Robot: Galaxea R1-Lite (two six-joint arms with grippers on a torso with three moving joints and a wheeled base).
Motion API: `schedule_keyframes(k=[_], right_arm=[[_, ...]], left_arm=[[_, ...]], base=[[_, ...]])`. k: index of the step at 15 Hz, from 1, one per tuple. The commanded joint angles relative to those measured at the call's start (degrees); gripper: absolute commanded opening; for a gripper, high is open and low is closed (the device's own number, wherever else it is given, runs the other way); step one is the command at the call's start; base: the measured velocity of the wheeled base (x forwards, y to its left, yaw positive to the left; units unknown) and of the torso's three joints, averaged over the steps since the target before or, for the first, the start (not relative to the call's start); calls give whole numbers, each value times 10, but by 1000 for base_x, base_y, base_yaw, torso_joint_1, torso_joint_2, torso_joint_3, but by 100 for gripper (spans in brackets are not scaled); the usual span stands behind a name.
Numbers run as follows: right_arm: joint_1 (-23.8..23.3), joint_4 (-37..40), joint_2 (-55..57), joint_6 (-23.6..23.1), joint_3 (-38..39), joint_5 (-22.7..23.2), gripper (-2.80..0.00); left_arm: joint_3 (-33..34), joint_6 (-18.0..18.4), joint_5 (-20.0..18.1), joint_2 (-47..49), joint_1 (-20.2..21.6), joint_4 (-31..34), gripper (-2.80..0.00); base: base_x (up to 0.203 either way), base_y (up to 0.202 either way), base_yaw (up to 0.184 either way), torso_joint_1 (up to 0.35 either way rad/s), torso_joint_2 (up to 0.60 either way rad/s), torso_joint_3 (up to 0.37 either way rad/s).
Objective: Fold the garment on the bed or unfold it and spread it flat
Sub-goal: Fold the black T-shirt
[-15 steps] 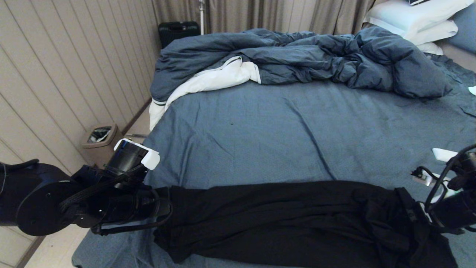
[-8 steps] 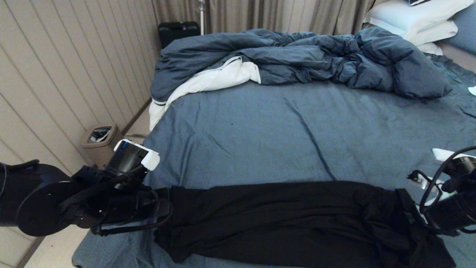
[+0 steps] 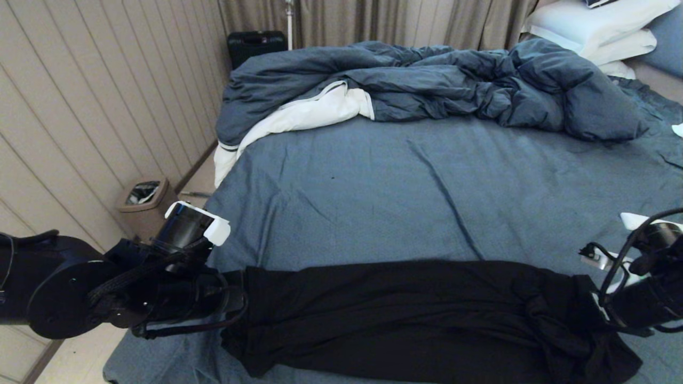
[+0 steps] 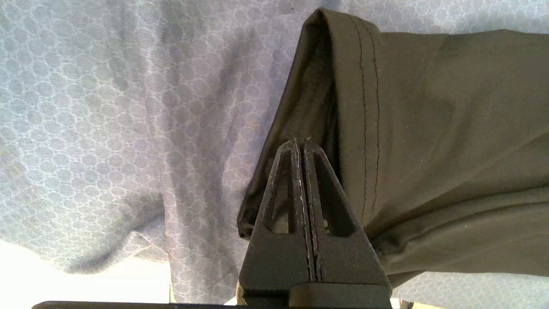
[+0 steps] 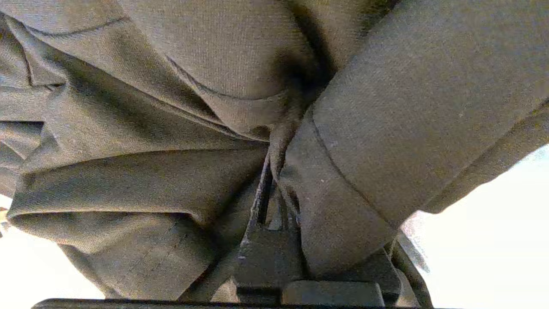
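The black garment (image 3: pixel 400 309) lies as a long, creased band across the near edge of the bed (image 3: pixel 400 186). At its left end my left gripper (image 3: pixel 237 298) is shut. In the left wrist view its fingertips (image 4: pixel 302 140) meet at the stitched hem fold of the garment (image 4: pixel 429 107), above the blue sheet (image 4: pixel 107 107). My right gripper (image 3: pixel 600 314) is at the bunched right end. In the right wrist view that gripper (image 5: pixel 272 171) is shut, with folds of the garment (image 5: pixel 128 180) wrapped round its fingers. No print or lettering shows.
A rumpled dark-blue duvet (image 3: pixel 427 85) with white lining lies across the far side of the bed. White pillows (image 3: pixel 597 26) sit at the far right. A waste bin (image 3: pixel 144 194) and a black case (image 3: pixel 255 42) stand on the floor by the panelled wall on the left.
My right gripper has closed on the garment's right end, and the cloth there has bunched tighter. The right arm has hardly moved. The left arm has not moved.
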Motion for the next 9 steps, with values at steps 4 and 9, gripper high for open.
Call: schedule_keyframes(k=[4, 9], right_arm=[[-4, 3, -9, 1, -14, 1, -280], [-56, 6, -35, -8, -52, -3, -280]], left_arm=[[-1, -2, 1, 4, 0, 0, -280], [8, -2, 1, 4, 0, -18, -280]], base=[[0, 0, 0, 0, 0, 0], [0, 0, 0, 0, 0, 0]])
